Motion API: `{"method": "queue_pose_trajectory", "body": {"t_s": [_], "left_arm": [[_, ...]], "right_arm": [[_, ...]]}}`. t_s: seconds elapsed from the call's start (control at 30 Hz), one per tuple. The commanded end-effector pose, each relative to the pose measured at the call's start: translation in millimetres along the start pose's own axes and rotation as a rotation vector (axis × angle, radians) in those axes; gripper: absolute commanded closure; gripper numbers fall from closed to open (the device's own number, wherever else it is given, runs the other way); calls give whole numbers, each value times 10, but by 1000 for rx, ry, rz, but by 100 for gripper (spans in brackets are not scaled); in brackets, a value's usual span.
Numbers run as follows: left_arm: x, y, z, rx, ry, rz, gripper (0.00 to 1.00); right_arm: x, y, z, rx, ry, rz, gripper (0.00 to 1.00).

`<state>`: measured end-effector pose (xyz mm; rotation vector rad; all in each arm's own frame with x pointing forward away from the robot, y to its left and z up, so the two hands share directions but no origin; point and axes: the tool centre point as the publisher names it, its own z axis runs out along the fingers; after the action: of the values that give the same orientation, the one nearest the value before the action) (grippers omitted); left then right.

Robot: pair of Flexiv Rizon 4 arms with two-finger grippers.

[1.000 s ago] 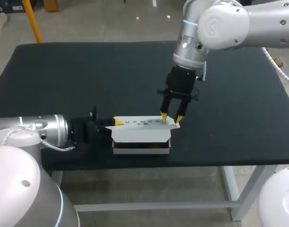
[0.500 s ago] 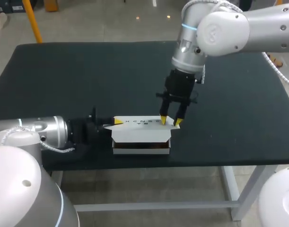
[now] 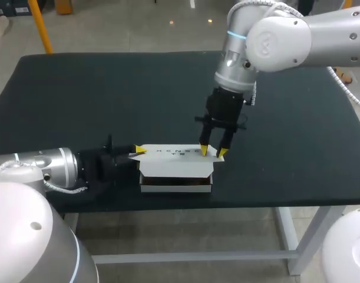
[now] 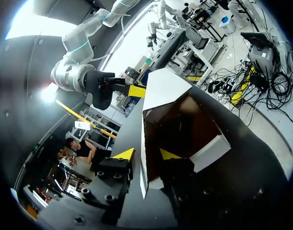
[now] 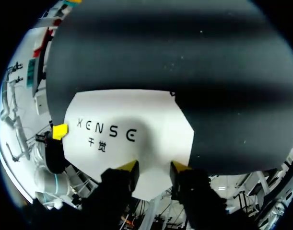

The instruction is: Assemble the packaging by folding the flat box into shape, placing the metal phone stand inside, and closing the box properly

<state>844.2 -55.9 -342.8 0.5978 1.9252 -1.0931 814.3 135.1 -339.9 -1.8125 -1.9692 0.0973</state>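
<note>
Spread left pincer (image 4: 147, 154) draws back from the box's left end; right pincer (image 3: 212, 152), also spread, seemingly presses the lid (image 3: 174, 152).

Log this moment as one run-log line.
box: unclosed, lid part lowered | left pincer: at box's left end wall | right pincer: open, over lid's right end | phone stand: not visible

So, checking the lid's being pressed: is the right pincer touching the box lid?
Cannot tell. In the head and right wrist views the right pincer overlaps the box lid at its end, but neither shows contact or a gap.
</note>
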Motion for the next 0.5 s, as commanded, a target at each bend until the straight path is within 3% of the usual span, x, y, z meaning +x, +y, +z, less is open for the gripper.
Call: {"method": "queue_pose_trajectory", "body": {"t_s": [0.03, 0.23, 0.4, 0.43, 0.5], "left_arm": [[8, -78, -194, -35, 8, -5, 61], [-28, -42, -465, -74, 44, -64, 60], [-147, -15, -690, -133, 155, -162, 55], [-179, -14, -730, -147, 176, -186, 42], [-246, -5, -797, -201, 216, -218, 1]], "right_arm": [[2, 3, 11, -7, -1, -2, 54], [9, 12, 8, -20, -8, -5, 53], [15, 16, 14, -37, -18, -5, 53], [15, 16, 14, -39, -19, -4, 53], [14, 16, 15, -44, -20, -4, 53]]}}
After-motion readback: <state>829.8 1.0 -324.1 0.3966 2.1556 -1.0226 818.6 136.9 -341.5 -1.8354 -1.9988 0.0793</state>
